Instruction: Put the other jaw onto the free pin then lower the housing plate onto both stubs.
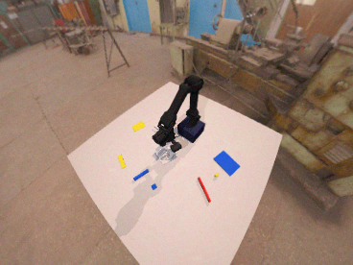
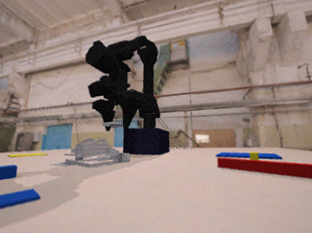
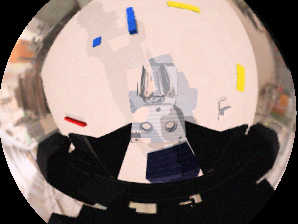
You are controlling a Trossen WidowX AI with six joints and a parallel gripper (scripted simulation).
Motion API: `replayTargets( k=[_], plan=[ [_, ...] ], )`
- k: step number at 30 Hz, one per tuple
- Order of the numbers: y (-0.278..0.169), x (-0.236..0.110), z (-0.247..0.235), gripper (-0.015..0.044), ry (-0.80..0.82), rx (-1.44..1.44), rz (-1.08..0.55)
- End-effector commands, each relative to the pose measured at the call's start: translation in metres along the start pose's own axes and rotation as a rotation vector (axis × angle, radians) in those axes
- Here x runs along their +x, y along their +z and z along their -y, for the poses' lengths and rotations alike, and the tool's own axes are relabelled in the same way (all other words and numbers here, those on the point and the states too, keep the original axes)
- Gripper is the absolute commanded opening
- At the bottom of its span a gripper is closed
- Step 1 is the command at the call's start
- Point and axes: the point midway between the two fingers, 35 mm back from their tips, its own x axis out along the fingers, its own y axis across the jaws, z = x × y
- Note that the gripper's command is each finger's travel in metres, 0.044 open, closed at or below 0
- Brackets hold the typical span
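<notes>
The housing plate (image 3: 158,116), pale grey with two round holes, is between the fingers of my gripper (image 3: 157,124) (image 2: 117,125). The gripper is shut on it and holds it raised above the table. The grey base assembly (image 1: 164,154) (image 2: 95,152) stands on the table below the gripper. In the wrist view, two upright grey jaws show just beyond the plate: a left jaw (image 3: 146,84) and a right jaw (image 3: 163,80), side by side. The held plate covers the near part of the base. Whether the gear teeth mesh, and the pins and stubs, cannot be made out.
The arm's dark navy base (image 1: 191,130) (image 2: 146,141) is close behind the gripper. A blue bar (image 1: 141,175) (image 3: 131,20), a small blue block (image 1: 153,186), a red bar (image 1: 204,189), a blue slab (image 1: 226,163) and yellow pieces (image 1: 138,126) (image 3: 240,78) lie around the assembly.
</notes>
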Motion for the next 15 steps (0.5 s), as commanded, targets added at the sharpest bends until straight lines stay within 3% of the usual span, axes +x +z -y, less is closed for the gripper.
replayTargets(
  k=[1,15],
  plan=[
    [0.0003,-0.0001,-0.0006,0.0351,0.004,0.004,0.003],
    [0.0007,-0.0001,-0.0031,0.0351,0.004,0.013,0.003]
  ],
)
